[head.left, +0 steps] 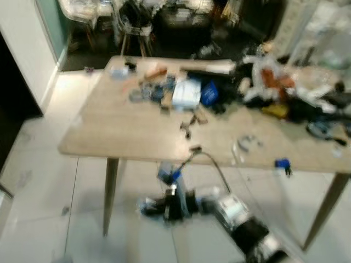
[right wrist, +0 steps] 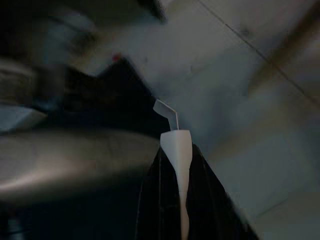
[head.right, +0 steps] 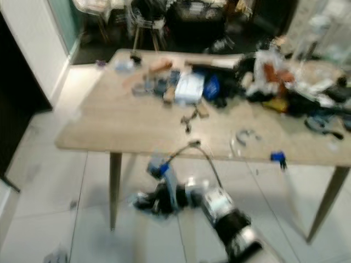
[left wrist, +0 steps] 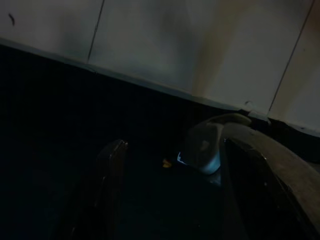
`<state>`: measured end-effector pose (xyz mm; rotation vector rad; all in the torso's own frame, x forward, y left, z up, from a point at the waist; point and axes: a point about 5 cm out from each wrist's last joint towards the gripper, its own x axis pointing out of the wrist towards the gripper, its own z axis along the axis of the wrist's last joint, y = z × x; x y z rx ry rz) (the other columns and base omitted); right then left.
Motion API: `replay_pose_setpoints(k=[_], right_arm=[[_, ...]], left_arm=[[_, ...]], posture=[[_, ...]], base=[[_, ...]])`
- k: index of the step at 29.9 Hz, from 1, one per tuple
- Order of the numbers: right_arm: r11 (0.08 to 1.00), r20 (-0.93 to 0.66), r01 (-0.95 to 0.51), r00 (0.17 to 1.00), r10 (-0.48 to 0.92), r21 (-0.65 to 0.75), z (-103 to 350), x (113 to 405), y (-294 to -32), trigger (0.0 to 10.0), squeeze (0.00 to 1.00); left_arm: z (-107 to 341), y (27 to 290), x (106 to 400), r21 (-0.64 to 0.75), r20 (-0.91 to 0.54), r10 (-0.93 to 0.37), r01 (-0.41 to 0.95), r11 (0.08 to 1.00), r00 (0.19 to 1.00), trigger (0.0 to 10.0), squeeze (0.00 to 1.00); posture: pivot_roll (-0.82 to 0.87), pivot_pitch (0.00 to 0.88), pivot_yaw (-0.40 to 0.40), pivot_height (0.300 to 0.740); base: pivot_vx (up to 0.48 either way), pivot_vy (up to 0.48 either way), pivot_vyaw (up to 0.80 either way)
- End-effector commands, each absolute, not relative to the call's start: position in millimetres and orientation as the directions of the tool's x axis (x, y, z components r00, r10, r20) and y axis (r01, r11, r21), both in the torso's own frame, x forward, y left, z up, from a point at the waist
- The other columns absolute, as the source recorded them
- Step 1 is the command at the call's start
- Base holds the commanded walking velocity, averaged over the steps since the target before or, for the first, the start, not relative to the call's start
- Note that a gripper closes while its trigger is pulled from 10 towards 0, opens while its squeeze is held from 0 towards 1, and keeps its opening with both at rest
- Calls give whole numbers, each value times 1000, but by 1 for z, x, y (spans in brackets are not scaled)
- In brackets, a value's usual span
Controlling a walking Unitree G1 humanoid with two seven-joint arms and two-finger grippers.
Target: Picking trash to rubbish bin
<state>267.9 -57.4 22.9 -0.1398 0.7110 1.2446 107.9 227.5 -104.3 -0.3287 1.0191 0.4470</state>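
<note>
My right gripper [head.left: 147, 207] is stretched out low in front of the wooden table [head.left: 126, 131], below its front edge and above the tiled floor. In the right wrist view its black fingers [right wrist: 155, 200] are shut on a thin white scrap [right wrist: 182, 190] that sticks out past the tips. The table holds a litter of small things: a white packet [head.left: 186, 93], a blue wrapper [head.left: 209, 93] and crumpled bags [head.left: 274, 82]. In the dark left wrist view, my left gripper [left wrist: 175, 150] hangs with its fingers apart and nothing between them.
The head views are blurred. Table legs [head.left: 111, 192] stand left and right of my right arm. A white wall and dark doorway [head.left: 16, 76] lie to the left. Chairs [head.left: 134, 27] stand behind the table. A small scrap [head.right: 55, 255] lies on the pale floor.
</note>
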Motion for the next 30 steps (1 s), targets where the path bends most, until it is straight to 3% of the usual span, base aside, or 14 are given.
replay_pose_setpoints(k=[1,2,4,9,12,15,16,17,19,23,30], right_arm=[[458,-665,-864,218,714,208,3,267,-75,10000,0],[458,-665,-864,218,714,208,3,267,-75,10000,0],[601,-757,-781,287,586,169,-24,256,-98,10000,0],[737,-834,-666,337,436,117,-48,237,-126,10000,0],[796,-875,-601,344,341,74,-62,222,-143,10000,0],[873,-935,-488,309,172,0,-84,183,-175,10000,0],[873,-935,-488,309,172,0,-84,183,-175,10000,0],[889,-959,-458,261,113,-20,-93,161,-187,10000,0],[890,-971,-454,225,76,-35,-98,148,-194,10000,0],[875,-983,-481,180,40,-52,-103,130,-200,10000,0],[876,-978,-476,209,27,-78,-103,134,-199,10000,0]], left_arm=[[-106,228,101,-49,-880,208,-518,854,427,10000,0],[-106,228,101,-49,-880,208,-518,854,427,10000,0],[-107,228,99,-47,-882,208,-519,854,422,10000,0],[-107,227,98,-46,-883,209,-520,853,420,10000,0],[-107,227,98,-46,-883,209,-520,853,420,10000,0],[-107,229,97,-43,-883,211,-522,852,418,10000,0],[-107,229,97,-43,-883,211,-522,852,418,10000,0],[-107,229,95,-40,-885,212,-522,852,414,10000,0],[-107,230,94,-36,-887,212,-520,854,410,10000,0],[-108,232,91,-31,-889,214,-518,855,405,10000,0],[-108,232,89,-23,-892,210,-505,863,400,10000,0]], posture=[[17,25,7,740],[17,25,7,740],[20,24,5,740],[28,22,3,740],[34,21,2,740],[42,19,4,740],[42,19,4,740],[43,21,6,740],[44,21,6,740],[47,25,10,740],[38,15,20,740]], base=[[-311,0,0],[-311,0,0],[-313,0,0],[-315,0,0],[-315,0,0],[-312,0,0],[-311,0,0],[-311,0,0],[-311,0,0],[-314,0,0],[-316,0,0]])
